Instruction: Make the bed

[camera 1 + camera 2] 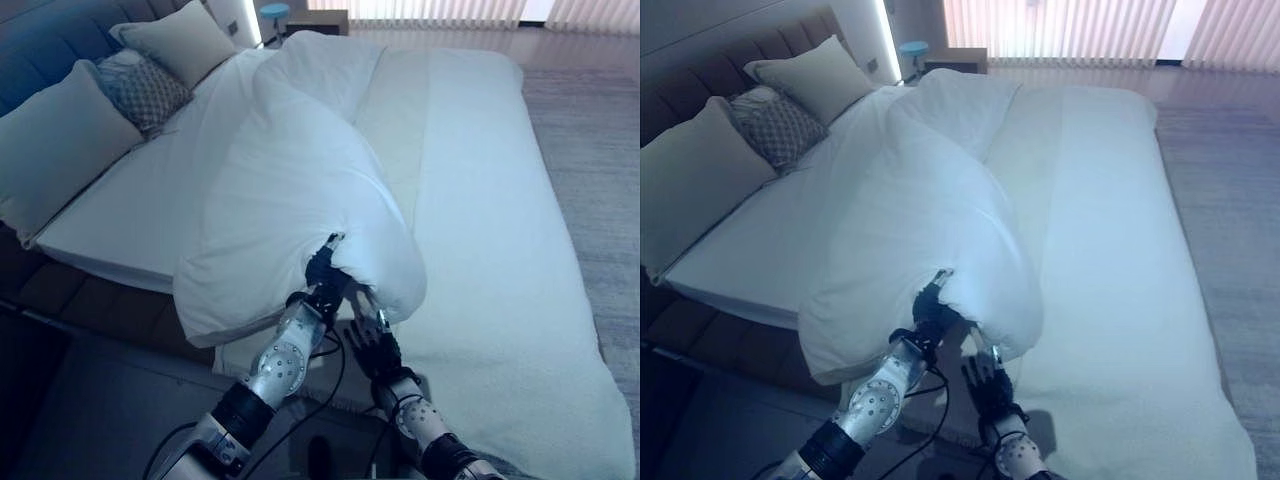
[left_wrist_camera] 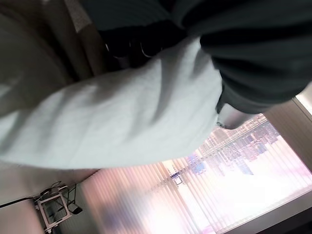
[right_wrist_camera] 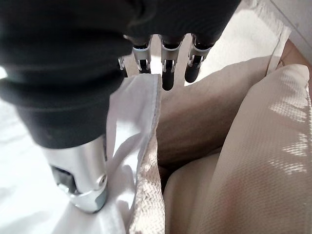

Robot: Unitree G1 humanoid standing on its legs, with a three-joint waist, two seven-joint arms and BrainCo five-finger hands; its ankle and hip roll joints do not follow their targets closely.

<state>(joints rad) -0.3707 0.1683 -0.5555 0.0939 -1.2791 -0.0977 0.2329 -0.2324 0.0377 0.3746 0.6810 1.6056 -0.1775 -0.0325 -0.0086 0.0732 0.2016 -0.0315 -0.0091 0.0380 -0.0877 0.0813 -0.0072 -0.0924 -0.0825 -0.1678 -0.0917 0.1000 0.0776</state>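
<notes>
Left hand (image 1: 322, 272) is buried in the bunched white duvet (image 1: 290, 190), fingers closed on it, hoisting its folded edge off the bed (image 1: 500, 300), while the right hand (image 1: 368, 338), fingers straight and spread, waits just beside it, likely to smooth.

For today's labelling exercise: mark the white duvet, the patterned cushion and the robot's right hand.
white duvet (image 1: 290, 190), left eye view, middle of the bunched-up fold.
patterned cushion (image 1: 143, 88), left eye view, centre of its face.
right hand (image 1: 368, 340), left eye view, back of the hand.
</notes>
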